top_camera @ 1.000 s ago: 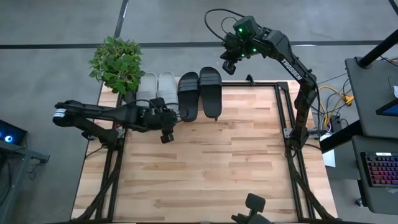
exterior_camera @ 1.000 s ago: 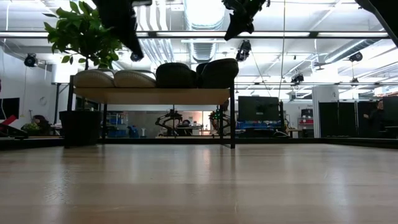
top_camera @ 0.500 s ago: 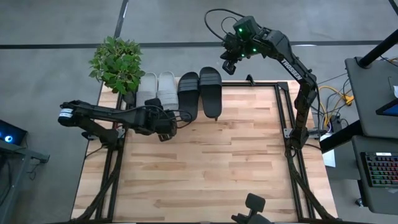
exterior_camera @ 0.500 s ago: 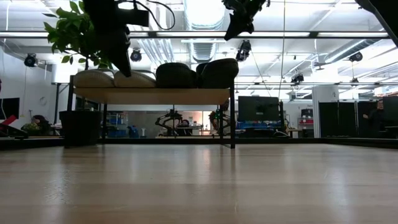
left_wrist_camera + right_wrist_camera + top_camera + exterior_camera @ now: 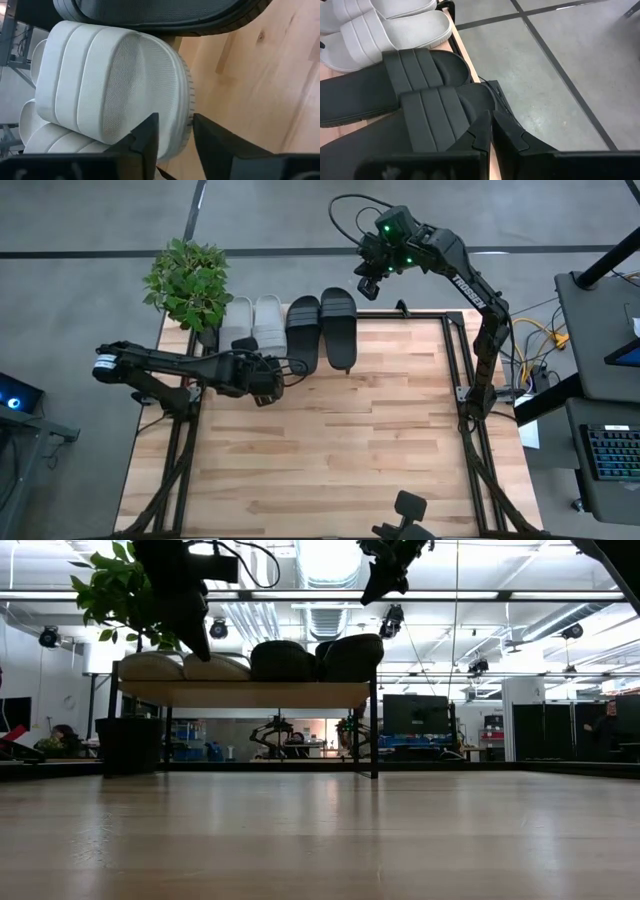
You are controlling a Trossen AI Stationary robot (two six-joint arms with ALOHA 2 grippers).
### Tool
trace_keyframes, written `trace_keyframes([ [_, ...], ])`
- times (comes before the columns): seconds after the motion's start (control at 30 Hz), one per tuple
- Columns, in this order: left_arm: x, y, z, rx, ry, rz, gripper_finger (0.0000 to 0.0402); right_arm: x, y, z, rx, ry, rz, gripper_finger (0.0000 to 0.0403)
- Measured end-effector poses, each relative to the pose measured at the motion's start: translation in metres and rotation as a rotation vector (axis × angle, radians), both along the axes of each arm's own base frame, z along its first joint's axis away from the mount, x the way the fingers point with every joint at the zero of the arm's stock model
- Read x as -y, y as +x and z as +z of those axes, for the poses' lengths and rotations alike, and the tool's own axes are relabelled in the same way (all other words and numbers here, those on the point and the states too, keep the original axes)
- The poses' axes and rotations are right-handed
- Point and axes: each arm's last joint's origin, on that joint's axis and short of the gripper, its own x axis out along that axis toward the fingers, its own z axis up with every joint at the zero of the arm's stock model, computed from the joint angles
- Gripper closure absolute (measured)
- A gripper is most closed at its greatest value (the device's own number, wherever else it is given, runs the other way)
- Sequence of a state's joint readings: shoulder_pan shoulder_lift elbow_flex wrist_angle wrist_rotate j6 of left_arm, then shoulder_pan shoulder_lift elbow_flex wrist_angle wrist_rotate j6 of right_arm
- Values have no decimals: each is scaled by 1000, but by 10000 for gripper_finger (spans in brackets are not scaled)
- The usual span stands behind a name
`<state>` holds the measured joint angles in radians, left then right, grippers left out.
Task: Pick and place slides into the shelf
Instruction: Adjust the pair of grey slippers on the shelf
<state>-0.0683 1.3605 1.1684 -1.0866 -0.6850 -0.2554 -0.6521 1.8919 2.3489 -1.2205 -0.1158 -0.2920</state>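
Note:
Two light grey slides (image 5: pixel 252 326) and two black slides (image 5: pixel 322 330) lie side by side, soles down, on the shelf's top board (image 5: pixel 245 693) at the table's far edge. Their heels jut over its near edge. My left gripper (image 5: pixel 266 372) reaches in from the table's left and slants down at the heel of the right-hand grey slide (image 5: pixel 115 85), closing on it. My right gripper (image 5: pixel 491 125) is shut on nothing and hangs high beyond the shelf's far side (image 5: pixel 370 280), above the black slides' toes (image 5: pixel 430 95). My left gripper has the heel rim (image 5: pixel 187 117) of the right-hand light grey slide between its two fingers. One finger (image 5: pixel 147 132) lies over the footbed and the other (image 5: pixel 210 140) stands against the ribbed side of the sole. The fingers slant down from the table's left. The slide lies flat on the shelf.
A potted plant (image 5: pixel 188 280) stands just left of the shelf, close to the grey slides. The wooden tabletop (image 5: pixel 330 450) stretches bare toward the near edge. Black frame bars (image 5: pixel 462 370) run along both table sides. A desk with a keyboard (image 5: pixel 610 450) stands off to the right.
My left gripper has sunk a little and tipped further down over the heel of the right-hand grey slide, then kept still. The slides lie where they were.

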Motion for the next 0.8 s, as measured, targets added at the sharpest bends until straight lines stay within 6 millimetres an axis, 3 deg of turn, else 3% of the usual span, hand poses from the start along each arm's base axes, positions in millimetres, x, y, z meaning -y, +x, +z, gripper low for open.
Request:
trace_keyframes([
  [0.2, 1, 0, -2, -6, -33, -9, 330, 0, 0, 0, 0, 0, 0, 394],
  [0.8, 0, -12, -1, -88, -38, -11, 332, 0, 0, 0, -4, 6, -2, 394],
])
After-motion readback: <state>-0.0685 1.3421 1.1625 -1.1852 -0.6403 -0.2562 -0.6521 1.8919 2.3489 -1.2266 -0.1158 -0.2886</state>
